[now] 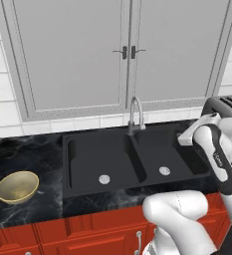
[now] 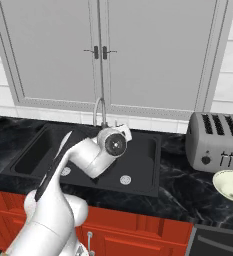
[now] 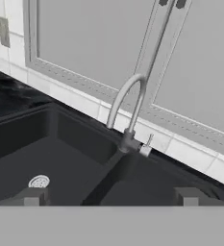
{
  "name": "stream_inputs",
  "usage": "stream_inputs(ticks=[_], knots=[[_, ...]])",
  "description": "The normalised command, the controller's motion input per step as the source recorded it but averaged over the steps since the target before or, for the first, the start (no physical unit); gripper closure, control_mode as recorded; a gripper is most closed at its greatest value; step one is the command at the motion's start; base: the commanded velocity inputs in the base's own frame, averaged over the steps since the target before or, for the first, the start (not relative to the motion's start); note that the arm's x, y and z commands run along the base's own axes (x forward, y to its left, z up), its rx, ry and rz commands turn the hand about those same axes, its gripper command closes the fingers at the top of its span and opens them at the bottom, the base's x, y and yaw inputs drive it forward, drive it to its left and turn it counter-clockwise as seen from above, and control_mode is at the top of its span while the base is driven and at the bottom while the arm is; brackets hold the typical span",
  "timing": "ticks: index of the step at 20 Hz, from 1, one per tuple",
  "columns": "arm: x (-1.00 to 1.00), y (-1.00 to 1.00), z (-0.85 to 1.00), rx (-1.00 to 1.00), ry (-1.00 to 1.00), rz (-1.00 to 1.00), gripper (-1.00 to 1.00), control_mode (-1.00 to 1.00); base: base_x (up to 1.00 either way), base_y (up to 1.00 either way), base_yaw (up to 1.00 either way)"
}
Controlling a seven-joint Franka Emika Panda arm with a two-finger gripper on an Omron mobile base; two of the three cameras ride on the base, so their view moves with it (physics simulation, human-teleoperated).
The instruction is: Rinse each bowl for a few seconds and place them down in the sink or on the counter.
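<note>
Gripper: we record its two dark fingertips spread wide apart, nothing between them and nothing touched; in the hand view they stand low before the black double-basin sink, aimed toward the curved steel faucet. In the left base view the hand hangs over the right basin of the sink, just right of the faucet; in the right base view it sits above the sink below the faucet. Tan-gold bowl: we find it upright on the black marble bench, left of the sink and well apart from the gripper. Pale cream-white bowl: we find it on the bench at the far right, in front of a silver toaster, likewise well apart from the gripper. Both basins show a round silver drain. Grey double cabinet doors stand behind the faucet; red cabinet fronts run below the bench.
</note>
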Motion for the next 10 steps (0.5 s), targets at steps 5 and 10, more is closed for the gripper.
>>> stream_inputs(ticks=[5, 10], knots=[[0.61, -0.14, -0.29, 0.03, -0.07, 0.12, -1.0, -1.0, 0.0, 0.0, 0.0], [0.52, -0.08, -0.32, 0.05, -0.04, 0.1, -1.0, -1.0, 0.0, 0.0, 0.0]])
